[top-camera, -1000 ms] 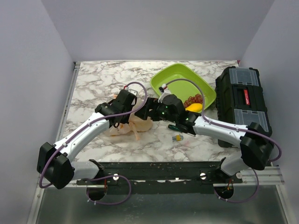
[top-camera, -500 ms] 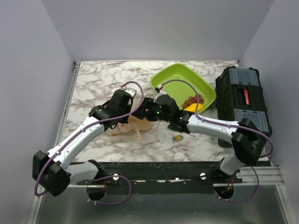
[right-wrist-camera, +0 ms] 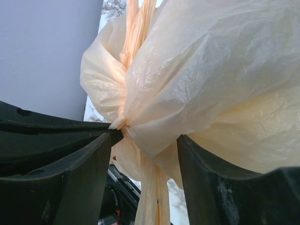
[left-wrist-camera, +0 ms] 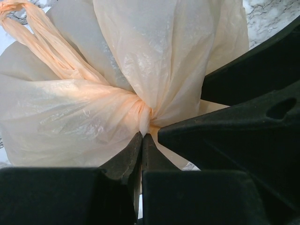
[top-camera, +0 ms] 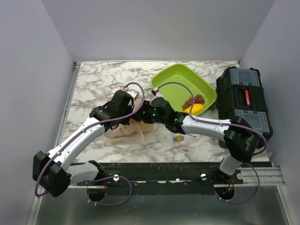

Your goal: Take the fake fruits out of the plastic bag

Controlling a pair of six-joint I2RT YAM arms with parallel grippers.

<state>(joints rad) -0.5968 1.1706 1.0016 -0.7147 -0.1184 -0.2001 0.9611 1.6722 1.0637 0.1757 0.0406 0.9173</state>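
The peach-orange plastic bag [top-camera: 127, 130] lies crumpled on the marble table, between and just in front of both grippers. My left gripper [top-camera: 134, 111] is shut on a gathered fold of the bag [left-wrist-camera: 140, 117], its fingertips [left-wrist-camera: 133, 145] pinched together. My right gripper [top-camera: 146, 113] is open, its two fingers [right-wrist-camera: 91, 164] either side of a bulging fold of the bag [right-wrist-camera: 197, 84]. No fruit shows inside the bag. A yellow-orange fake fruit [top-camera: 196, 108] and a dark red bunch [top-camera: 195, 100] lie in the lime-green tray [top-camera: 176, 77].
A black toolbox [top-camera: 243, 101] stands at the right. A small yellow and blue object [top-camera: 178, 138] lies in front of the right arm. The bag's twisted handles [left-wrist-camera: 44, 44] trail to the near side.
My right gripper has moved left, away from the tray, and now has its open fingers around the bag. My left gripper has shifted slightly and kept its hold on the bag.
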